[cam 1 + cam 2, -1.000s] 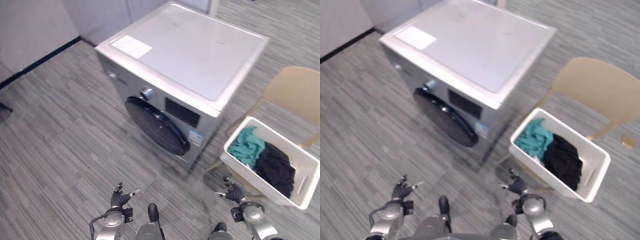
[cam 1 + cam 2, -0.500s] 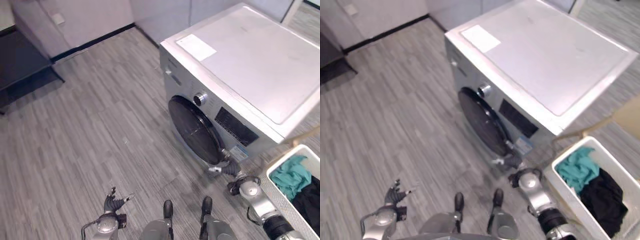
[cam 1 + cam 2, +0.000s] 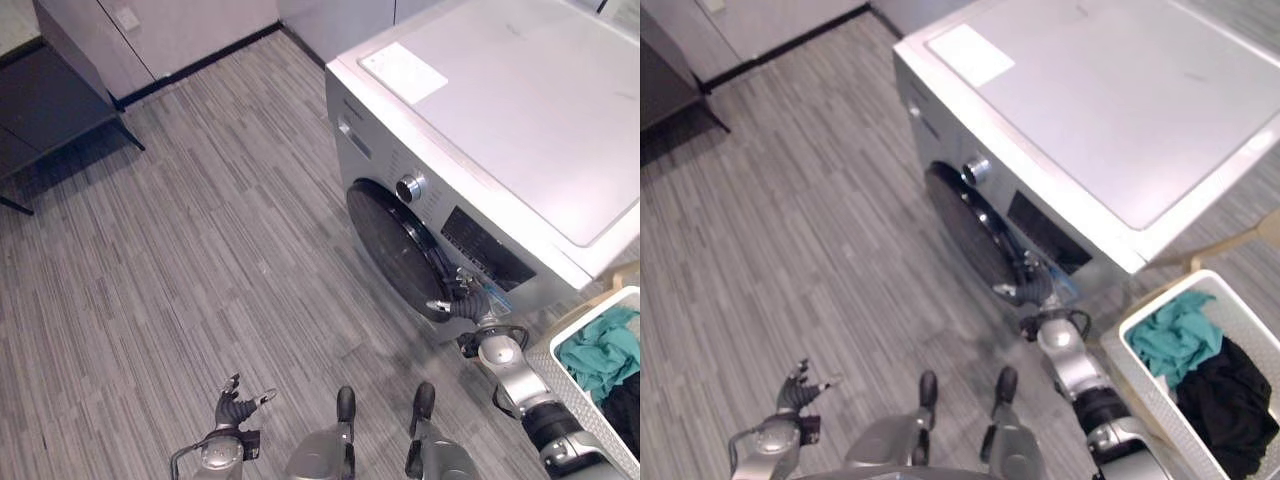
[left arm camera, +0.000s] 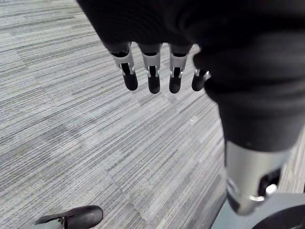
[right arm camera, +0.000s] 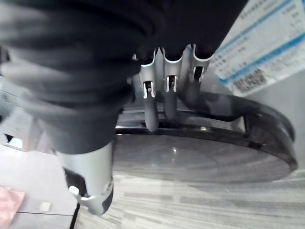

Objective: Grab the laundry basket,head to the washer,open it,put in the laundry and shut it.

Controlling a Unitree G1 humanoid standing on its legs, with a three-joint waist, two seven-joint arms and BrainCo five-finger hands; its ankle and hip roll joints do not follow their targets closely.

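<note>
The fingers [image 5: 164,102] of the right hand [image 3: 466,300] are seen reaching straight out to the rim of the washer door [image 3: 398,250]; their dark tips are set at the gap between the door's dark round frame and the front of the washer [image 3: 500,150]. They are extended rather than curled, and nothing is held in them; whether the tips are hooked behind the rim cannot be told. The door is shown closed against the front panel, with a round knob [image 3: 409,187] above it and a printed label [image 5: 259,52] on the panel just beside the door's edge.

The left hand [image 3: 236,406] is seen low at the robot's left side, over the grey striped floor [image 3: 200,250], well apart from the washer. Its fingers [image 4: 152,71] are held straight and relaxed, and nothing is grasped.

The laundry basket [image 3: 1140,345], white and perforated, is placed on a chair to the right of the washer, near the right arm but not touched by either hand. A teal cloth [image 3: 1180,335] and a black cloth [image 3: 1230,405] are lying inside it. A white sheet [image 3: 405,72] is seen lying flat on the washer's top, near its front left corner.
</note>
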